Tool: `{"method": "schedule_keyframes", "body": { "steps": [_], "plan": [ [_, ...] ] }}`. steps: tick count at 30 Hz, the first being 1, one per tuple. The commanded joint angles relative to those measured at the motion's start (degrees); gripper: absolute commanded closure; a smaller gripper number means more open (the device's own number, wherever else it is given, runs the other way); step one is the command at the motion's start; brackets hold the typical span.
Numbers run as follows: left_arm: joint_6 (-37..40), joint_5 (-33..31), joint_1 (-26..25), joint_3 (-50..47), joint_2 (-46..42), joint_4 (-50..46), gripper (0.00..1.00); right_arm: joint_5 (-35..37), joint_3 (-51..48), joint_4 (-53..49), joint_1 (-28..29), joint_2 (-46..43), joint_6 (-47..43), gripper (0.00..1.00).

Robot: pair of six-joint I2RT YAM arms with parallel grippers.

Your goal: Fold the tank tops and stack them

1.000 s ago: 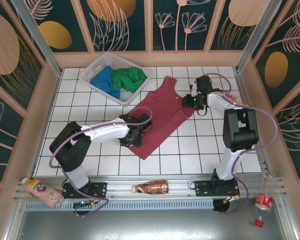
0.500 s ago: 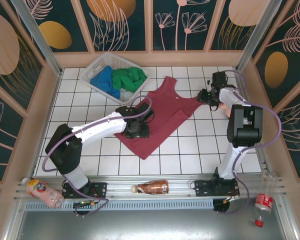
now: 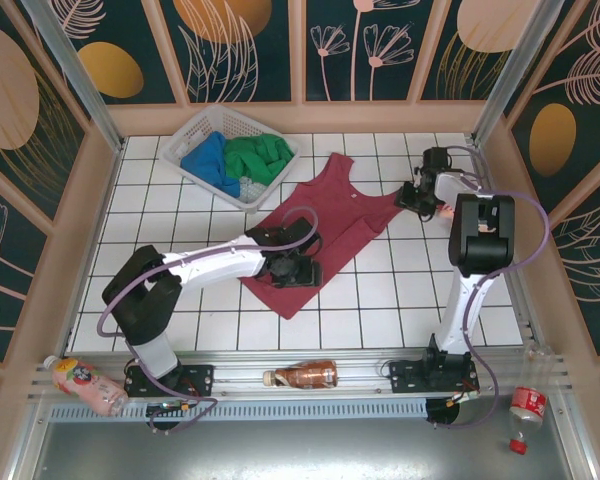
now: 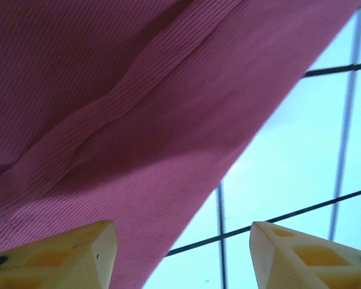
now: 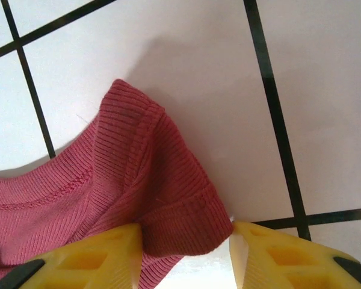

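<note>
The maroon tank top (image 3: pixel 330 215) lies spread flat across the white tiles in the middle of the table. My left gripper (image 3: pixel 300 268) hovers low over its lower right edge. It is open, with the cloth's edge (image 4: pixel 108 90) and bare tile between the yellow fingers (image 4: pixel 183 232). My right gripper (image 3: pixel 411 195) is at the top's right shoulder strap, far right. There it is closing on the ribbed strap end (image 5: pixel 138 174), which fills the gap between the fingertips (image 5: pixel 186 229). The green tank top (image 3: pixel 258 157) and the blue tank top (image 3: pixel 208 162) lie crumpled in the basket.
The white lattice basket (image 3: pixel 195 128) stands at the back left. A brown bottle (image 3: pixel 302 376) lies on the front rail, a pink bottle (image 3: pixel 80 385) at the front left, and a red-labelled bottle (image 3: pixel 525 405) at the front right. Wooden walls close in the table.
My left gripper slid right across the maroon top from its left edge to its lower right edge and opened wider. My right gripper drew the strap out to the right.
</note>
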Motion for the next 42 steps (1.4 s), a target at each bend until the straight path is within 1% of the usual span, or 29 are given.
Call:
{"method": "schedule_keyframes", "body": {
  "steps": [1,2,3,5,9,11,17,22,26,29,33,36,39,42],
  "plan": [
    [-0.6,1.1,0.1,-2.6,0.5,2.5,0.39,-3.4,2.1,1.2,-0.9,1.7,-0.1,0.63],
    [-0.6,1.2,0.1,-3.1,0.6,2.5,0.39,-3.8,2.3,1.1,-1.0,1.8,-0.2,0.66],
    [-0.5,1.1,0.1,-3.8,0.5,2.8,0.39,-4.4,2.5,1.2,-1.1,1.8,-0.1,0.72],
    [-0.3,0.8,0.1,-4.4,0.3,3.0,0.39,-4.9,2.7,1.3,-1.1,1.5,0.0,0.79],
    [0.4,1.0,0.1,-4.9,1.2,2.6,0.39,-6.9,3.3,1.0,-0.9,0.9,0.6,0.88],
    [0.6,1.2,0.1,-5.2,1.2,2.8,0.39,-8.0,4.0,0.5,-0.8,0.7,1.0,0.90],
    [1.6,-0.2,0.1,-6.2,1.4,0.4,0.39,-10.1,6.7,-2.4,0.0,-0.3,3.2,0.91],
    [2.7,-1.6,0.1,-7.6,0.9,-2.3,0.39,-11.3,9.7,-3.9,0.8,1.2,4.1,0.90],
    [2.8,-1.9,0.1,-9.2,0.2,-2.9,0.39,-9.7,11.7,-4.4,1.1,3.9,4.3,0.89],
    [2.4,-1.6,0.1,-11.5,-0.3,-2.5,0.39,-5.5,12.6,-4.2,1.1,5.8,4.4,0.89],
    [2.2,-1.2,0.1,-13.3,-0.8,-1.9,0.39,-4.3,14.2,-4.2,1.1,8.8,4.8,0.87],
    [2.4,-1.3,0.1,-12.8,-0.9,-2.2,0.39,-4.0,15.4,-4.5,1.8,10.2,4.5,0.83],
    [2.4,-1.3,0.1,-12.4,-1.0,-2.3,0.39,-4.3,15.5,-3.6,2.6,9.7,4.8,0.81],
    [2.4,-1.3,0.1,-12.5,-1.0,-2.5,0.39,-5.1,16.1,-3.6,2.8,8.5,5.7,0.76]
  ]
}}
